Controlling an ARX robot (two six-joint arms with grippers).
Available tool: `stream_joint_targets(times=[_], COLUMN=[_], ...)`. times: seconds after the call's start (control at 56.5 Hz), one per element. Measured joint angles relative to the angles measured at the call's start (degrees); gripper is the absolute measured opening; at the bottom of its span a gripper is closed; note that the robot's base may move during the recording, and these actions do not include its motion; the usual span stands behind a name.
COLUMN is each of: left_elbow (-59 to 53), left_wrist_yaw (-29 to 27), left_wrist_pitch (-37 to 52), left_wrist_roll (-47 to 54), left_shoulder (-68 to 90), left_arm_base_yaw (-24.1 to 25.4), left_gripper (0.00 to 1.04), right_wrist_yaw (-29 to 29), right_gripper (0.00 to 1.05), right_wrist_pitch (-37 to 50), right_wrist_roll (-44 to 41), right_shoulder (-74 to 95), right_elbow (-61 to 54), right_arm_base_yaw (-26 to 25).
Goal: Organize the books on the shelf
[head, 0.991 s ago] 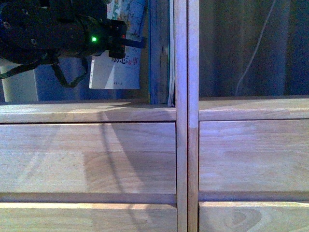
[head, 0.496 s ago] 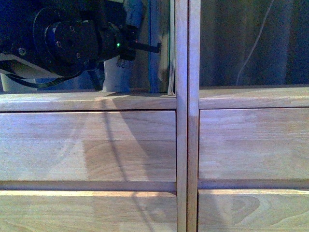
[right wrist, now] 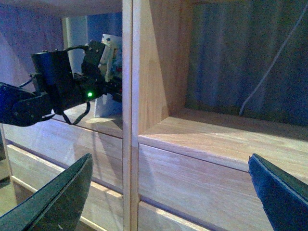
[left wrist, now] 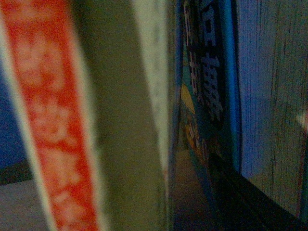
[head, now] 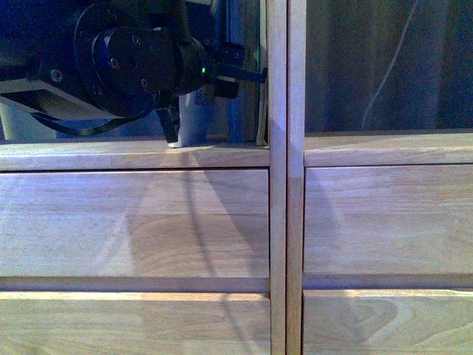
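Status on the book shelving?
Left gripper at paperback, grip unclear. Right gripper open, empty. Paperback standing in shelf, gap to teal book. No obstruction seen.

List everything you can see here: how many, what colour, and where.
Shelf: one, light-brown wood, fills the view.
Drawer fronts: four, light-brown, below the open compartments.
White book: one, red spine, left compartment, at the left arm's tip.
Teal book: one, standing near the central upright, left compartment.
Cable: one, white, hanging in the right compartment.
Left arm: one, black with a green light, reaching into the left compartment; jaws hidden.
Right jaws: two, dark blue, wide apart, nothing between, facing the shelf.
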Motion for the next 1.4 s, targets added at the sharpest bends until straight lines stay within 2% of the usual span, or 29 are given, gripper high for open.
stream_joint_targets(times=[0.177,0.23,0.69,0.85,0.885,1.044,1.115,1.186,1.274,1.345,1.381,1.398], left_elbow=[-4.35,-7.28,-27.80,-39.08,-42.60,-54.31,-58.40,-60.30,-60.17,-58.55,-59.56,-60.54], left_wrist_yaw=[1.11,1.90,11.93,20.39,22.75,25.64,29.09,29.83,28.76,13.53,9.20,7.13], left_wrist_pitch=[0.98,2.10,4.81,3.87,3.39,-3.52,-8.66,-10.23,-11.08,-24.63,-28.06,-29.20], left_wrist_roll=[-0.39,-1.20,-9.53,-11.50,-12.07,-13.84,-16.44,-18.14,-18.58,-17.88,-17.77,-17.64], left_shoulder=[-2.54,-4.74,-25.51,-37.51,-41.72,-59.80,-68.13,-73.16,-74.88,-76.30,-77.11,-77.66], left_arm_base_yaw=[0.24,0.33,3.54,5.62,6.62,12.46,16.46,18.21,18.25,15.72,15.72,15.80], left_gripper=[0.88,0.99,0.97,0.97,0.97,0.97,0.97,0.97,0.97,0.83,0.78,0.74], right_wrist_yaw=[0.00,0.00,0.00,-0.02,0.00,0.00,-0.02,0.00,-0.02,0.09,0.59,2.99], right_gripper=[0.98,0.98,0.98,0.98,0.98,0.98,0.98,0.98,0.98,0.98,0.98,0.95], right_wrist_pitch=[0.00,0.00,0.00,0.00,0.00,0.00,0.00,0.00,0.00,-0.02,-0.20,-2.86], right_wrist_roll=[0.00,-0.02,-0.02,-0.02,-0.02,-0.02,-0.02,-0.02,-0.02,-0.02,-0.09,-1.53], right_shoulder=[-0.02,-0.02,-0.02,-0.02,-0.02,-0.02,-0.02,-0.02,-0.04,-0.04,-0.04,-0.46], right_elbow=[0.00,-0.02,0.00,0.00,0.00,-0.02,0.00,0.00,0.00,-0.02,0.02,0.59], right_arm_base_yaw=[0.02,0.02,0.02,0.02,0.02,0.02,0.02,0.02,0.04,0.07,0.13,0.87])
